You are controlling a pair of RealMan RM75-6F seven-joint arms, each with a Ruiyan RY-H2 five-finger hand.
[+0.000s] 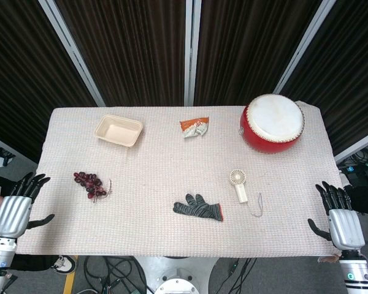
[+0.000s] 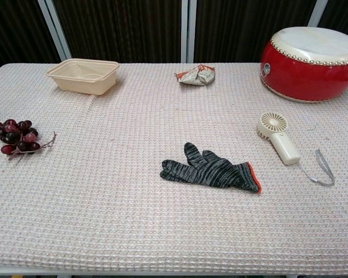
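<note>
Striped knit glove (image 2: pixel 211 171) flat on worktop (image 2: pixel 104 220), likely soft and light, best pinched at cuff. Left hand (image 1: pixel 13 212), right hand (image 1: pixel 340 220): fingers spread, holding nothing.

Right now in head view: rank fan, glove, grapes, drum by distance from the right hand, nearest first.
From the right hand:
1. Fan, right of centre, its cord trailing toward the hand.
2. Drum, back right corner.
3. Glove, front centre.
4. Grapes, far left side.
</note>
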